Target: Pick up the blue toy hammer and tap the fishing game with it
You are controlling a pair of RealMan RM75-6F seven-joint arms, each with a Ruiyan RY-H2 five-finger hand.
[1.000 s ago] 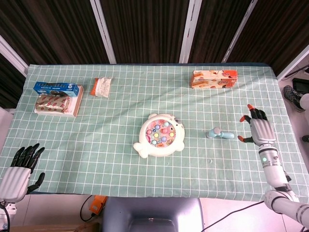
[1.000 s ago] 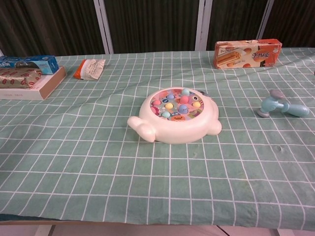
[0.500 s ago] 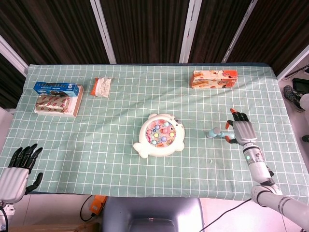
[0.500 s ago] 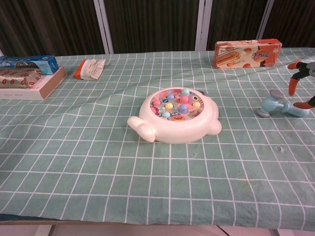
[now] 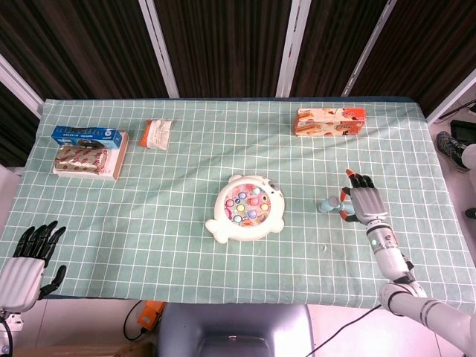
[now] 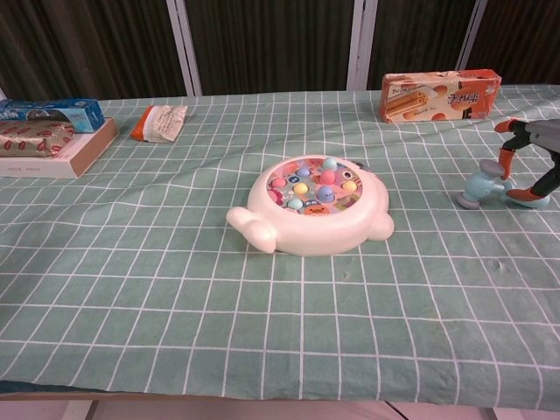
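Observation:
The blue toy hammer (image 5: 329,203) lies on the green checked cloth to the right of the fishing game (image 5: 245,208), its head pointing left. My right hand (image 5: 362,202) is spread over the hammer's handle, which it hides in the head view. In the chest view the hammer (image 6: 479,185) shows its head, and the right hand (image 6: 535,144) has a finger and the thumb down on either side of the handle, still apart. The fishing game (image 6: 317,206) is a white round toy with coloured fish. My left hand (image 5: 26,264) hangs open off the table's near left corner.
An orange snack box (image 5: 330,122) stands at the back right. A small packet (image 5: 157,133) lies at the back left. A blue box on a flat box (image 5: 88,152) sits at the far left. The table's right edge is close to the right hand.
My right hand has moved left from the table's right side to the hammer and now covers its handle. The hammer and the left hand have not moved.

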